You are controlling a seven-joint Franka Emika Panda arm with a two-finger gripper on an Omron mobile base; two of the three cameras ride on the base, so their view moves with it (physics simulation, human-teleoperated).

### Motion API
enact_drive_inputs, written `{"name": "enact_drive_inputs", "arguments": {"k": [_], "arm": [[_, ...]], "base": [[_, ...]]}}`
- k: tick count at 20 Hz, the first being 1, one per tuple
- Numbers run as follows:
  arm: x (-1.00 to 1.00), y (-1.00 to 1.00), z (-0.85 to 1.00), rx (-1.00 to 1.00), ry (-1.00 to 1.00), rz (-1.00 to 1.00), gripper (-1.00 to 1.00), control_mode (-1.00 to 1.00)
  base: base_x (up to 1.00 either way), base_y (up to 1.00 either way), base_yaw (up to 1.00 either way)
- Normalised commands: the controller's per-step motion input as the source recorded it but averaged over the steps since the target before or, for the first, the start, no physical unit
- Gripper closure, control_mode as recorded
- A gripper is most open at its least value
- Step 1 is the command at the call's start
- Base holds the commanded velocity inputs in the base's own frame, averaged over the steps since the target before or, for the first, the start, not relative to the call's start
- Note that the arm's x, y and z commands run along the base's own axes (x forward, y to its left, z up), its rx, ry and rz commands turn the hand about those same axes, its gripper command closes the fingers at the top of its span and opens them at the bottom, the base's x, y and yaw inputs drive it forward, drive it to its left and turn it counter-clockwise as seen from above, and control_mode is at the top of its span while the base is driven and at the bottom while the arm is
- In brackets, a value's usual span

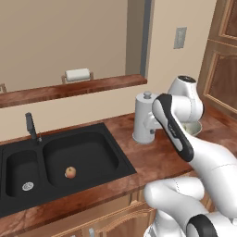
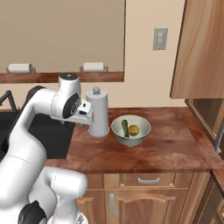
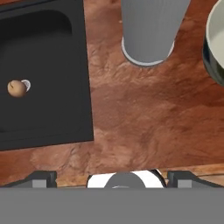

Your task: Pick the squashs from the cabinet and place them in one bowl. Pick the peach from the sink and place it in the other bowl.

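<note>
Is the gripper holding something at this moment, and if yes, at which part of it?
Nothing is held. The gripper is open over the bare counter, with the peach lying in the sink, apart from it.

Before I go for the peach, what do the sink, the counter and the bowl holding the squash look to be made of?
Sink: matte black, no glare, probably composite or coated metal. Counter: reddish-brown with mottled veining, looks like polished stone or laminate; can't tell which. Bowl: pale greenish-cream, smooth with soft sheen, likely glazed ceramic.
</note>
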Motion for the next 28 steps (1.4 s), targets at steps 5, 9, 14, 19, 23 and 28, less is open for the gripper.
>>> {"name": "enact_drive_inputs", "arguments": {"k": [5, 9, 14, 19, 23, 28], "arm": [[0.00, 0.00, 0.00, 0.00, 0.00, 0.00, -1.00, -1.00], [0.00, 0.00, 0.00, 0.00, 0.00, 0.00, -1.00, 1.00], [0.00, 0.00, 0.00, 0.00, 0.00, 0.00, -1.00, 1.00], [0.00, 0.00, 0.00, 0.00, 0.00, 0.00, -1.00, 1.00], [0.00, 0.00, 0.00, 0.00, 0.00, 0.00, -1.00, 1.00], [0.00, 0.00, 0.00, 0.00, 0.00, 0.00, -1.00, 1.00]], "base": [[0.00, 0.00, 0.00], [-0.20, 0.12, 0.00], [-0.45, 0.78, 0.01], [0.00, 0.78, 0.02], [0.09, 0.34, 0.00], [0.71, 0.00, 0.00]]}}
